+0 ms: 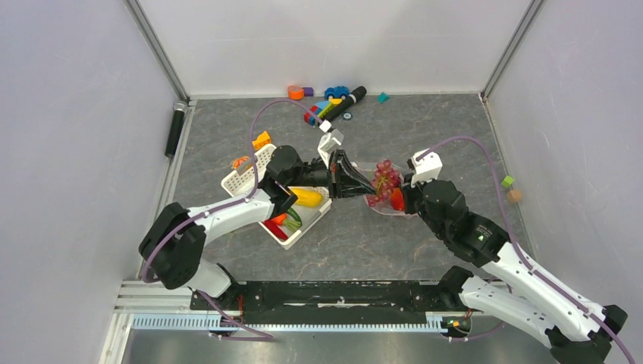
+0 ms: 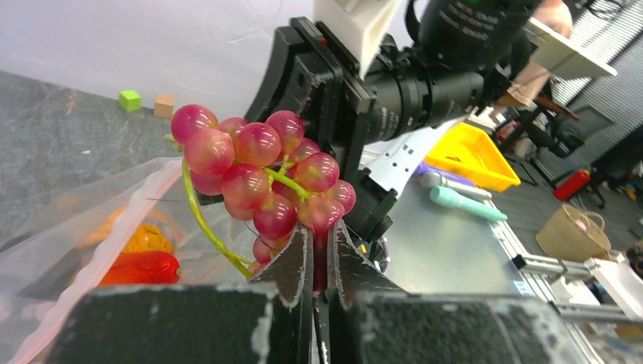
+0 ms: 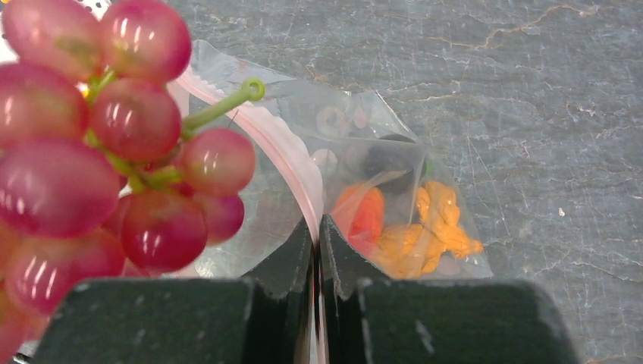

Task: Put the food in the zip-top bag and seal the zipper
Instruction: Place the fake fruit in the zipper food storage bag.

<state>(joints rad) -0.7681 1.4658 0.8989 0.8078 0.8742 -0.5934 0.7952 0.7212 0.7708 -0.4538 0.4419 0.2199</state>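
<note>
Nearest the arm bases, the white basket (image 1: 244, 180) holds yellow, green and red food (image 1: 307, 197) not yet transferred. Beyond it, the left gripper (image 2: 318, 239) has its jaws pinching the grapes (image 2: 258, 171), held raised at the bag mouth. The right gripper (image 3: 317, 227) has its jaws pinching the zipper (image 3: 277, 148), holding the zip-top bag (image 3: 356, 144) open above the counter (image 3: 531, 91). Orange and red pieces lie inside. Sealing remains.

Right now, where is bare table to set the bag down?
Bare table between the bag and the near edge; also far right, between toy blocks and green cube. Crowded around basket and grapes.
</note>
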